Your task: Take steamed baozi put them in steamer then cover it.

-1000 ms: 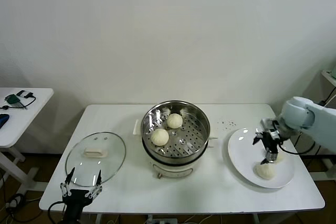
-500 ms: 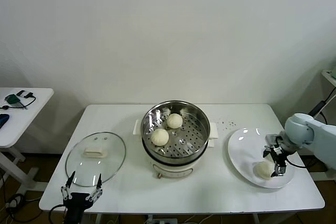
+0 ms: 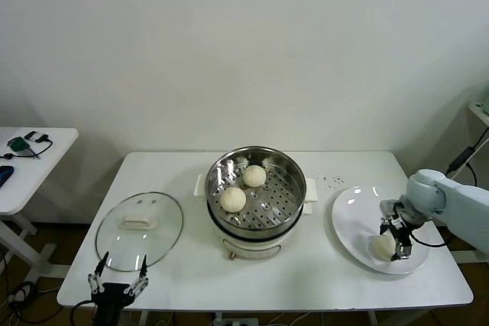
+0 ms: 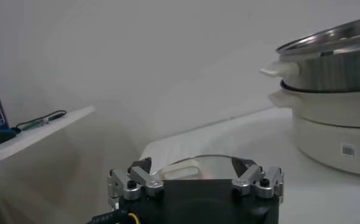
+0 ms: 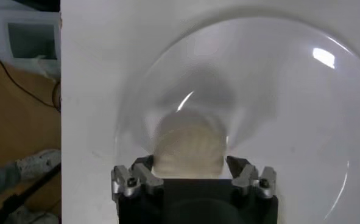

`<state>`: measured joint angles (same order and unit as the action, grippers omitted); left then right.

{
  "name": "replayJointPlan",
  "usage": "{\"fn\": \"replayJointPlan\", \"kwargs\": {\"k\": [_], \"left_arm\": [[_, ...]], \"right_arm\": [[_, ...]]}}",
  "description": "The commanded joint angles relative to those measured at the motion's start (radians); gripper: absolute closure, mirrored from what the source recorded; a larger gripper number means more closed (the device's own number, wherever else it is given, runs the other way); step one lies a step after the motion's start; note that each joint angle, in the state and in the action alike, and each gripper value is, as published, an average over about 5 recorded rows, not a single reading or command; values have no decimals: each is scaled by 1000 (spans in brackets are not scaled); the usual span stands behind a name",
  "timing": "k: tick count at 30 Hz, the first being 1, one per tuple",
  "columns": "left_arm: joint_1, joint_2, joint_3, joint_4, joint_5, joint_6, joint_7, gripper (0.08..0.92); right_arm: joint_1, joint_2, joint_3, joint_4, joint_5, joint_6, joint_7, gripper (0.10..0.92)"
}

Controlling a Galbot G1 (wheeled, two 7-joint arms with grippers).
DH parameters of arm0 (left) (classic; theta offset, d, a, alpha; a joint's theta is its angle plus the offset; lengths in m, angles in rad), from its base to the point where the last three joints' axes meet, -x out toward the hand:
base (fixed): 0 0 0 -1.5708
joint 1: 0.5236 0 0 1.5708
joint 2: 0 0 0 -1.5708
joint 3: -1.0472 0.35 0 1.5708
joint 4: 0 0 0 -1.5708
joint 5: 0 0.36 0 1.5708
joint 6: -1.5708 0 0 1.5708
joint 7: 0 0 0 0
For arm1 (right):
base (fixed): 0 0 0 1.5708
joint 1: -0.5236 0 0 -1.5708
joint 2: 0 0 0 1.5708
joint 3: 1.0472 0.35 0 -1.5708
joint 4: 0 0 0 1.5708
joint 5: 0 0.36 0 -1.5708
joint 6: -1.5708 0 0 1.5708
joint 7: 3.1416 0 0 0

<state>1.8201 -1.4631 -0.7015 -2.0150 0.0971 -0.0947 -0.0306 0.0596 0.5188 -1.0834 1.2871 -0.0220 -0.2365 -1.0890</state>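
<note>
The steamer (image 3: 256, 230) stands mid-table with two baozi (image 3: 254, 175) (image 3: 233, 199) on its perforated tray. One more baozi (image 3: 381, 246) lies on the white plate (image 3: 351, 215) at the right; a fourth does not show. My right gripper (image 3: 394, 240) is down on the plate, open, with its fingers on either side of that baozi (image 5: 189, 140), as the right wrist view (image 5: 190, 163) shows. My left gripper (image 3: 118, 282) is open and empty, parked above the table's front left edge. Its wrist view (image 4: 195, 167) looks over the lid towards the steamer (image 4: 332, 67).
The round glass lid (image 3: 139, 229) lies flat on the table left of the steamer and shows in the left wrist view (image 4: 198, 164). A small side table (image 3: 34, 162) with cables stands at the far left. Dark crumbs (image 3: 331, 181) lie behind the plate.
My right gripper has moved down and towards the front of the plate and now straddles the baozi there. My left gripper has sunk slightly.
</note>
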Motion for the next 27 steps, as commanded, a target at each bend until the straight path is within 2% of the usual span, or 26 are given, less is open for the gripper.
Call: {"fn": "replayJointPlan", "kwargs": {"k": [1, 9, 16, 21, 27], "left_arm": [[1, 0, 1, -2, -1, -1, 0, 177], [5, 3, 1, -15, -3, -1, -2, 177], [11, 8, 5, -23, -3, 1, -3, 177], [18, 13, 7, -33, -3, 5, -3, 177], [22, 10, 13, -39, -7, 7, -2, 177]], "right_arm": [[6, 8, -17, -7, -6, 0, -1, 330], [135, 1, -84, 30, -2, 55, -2, 353], [582, 133, -327, 50, -58, 423, -50, 347], [849, 289, -463, 54, -36, 583, -67, 342], [911, 418, -433, 114, -91, 729, -74, 339]]}}
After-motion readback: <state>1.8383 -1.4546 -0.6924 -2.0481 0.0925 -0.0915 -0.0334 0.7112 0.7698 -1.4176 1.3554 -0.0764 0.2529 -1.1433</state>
